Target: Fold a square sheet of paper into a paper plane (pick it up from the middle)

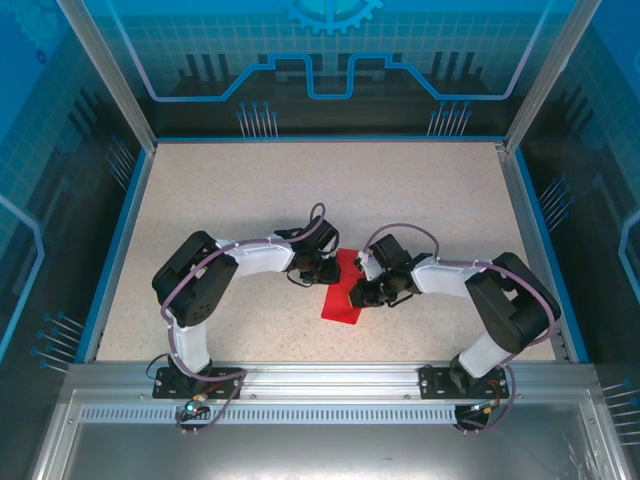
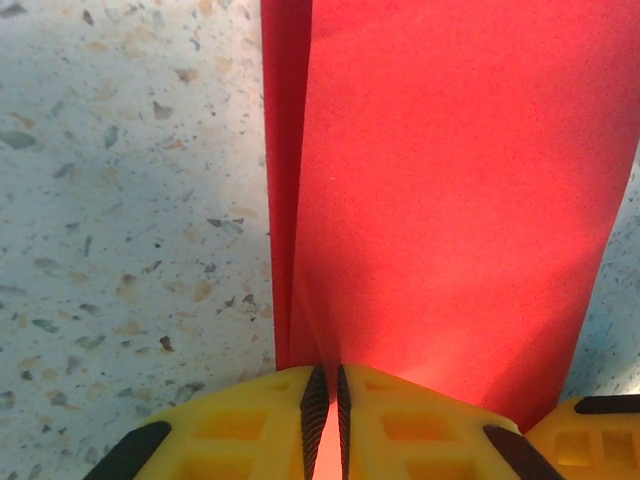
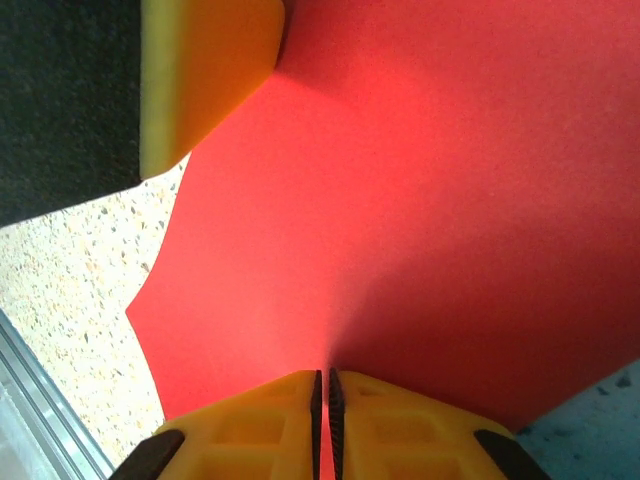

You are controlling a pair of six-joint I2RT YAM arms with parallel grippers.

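Two arms reach inward over the speckled table point(image 1: 200, 190) and meet near its middle. We start at the left, where the left arm point(image 1: 250, 258) bends toward the centre. The left claw point(image 1: 318, 270) sits at the upper left edge of the red sheet of paper point(image 1: 343, 300). In the left wrist view we see its yellow fingers point(image 2: 240, 425) pressed together, with a thin edge of the sheet pinched between them. From that grip a lengthwise crease runs away across the sheet, with a narrow, darker strip on its left side. The sheet lies between the two claws, and its near end extends toward the arm bases and rests on the table. At the sheet's right edge is the right claw point(image 1: 360, 292). In the right wrist view we see its yellow fingers point(image 3: 250, 420) likewise pressed together and pressing on the sheet's surface. A further yellow finger point(image 3: 200, 70) meets the sheet at the upper left of that view. Farthest right, the right arm point(image 1: 500, 300) folds back toward its base.
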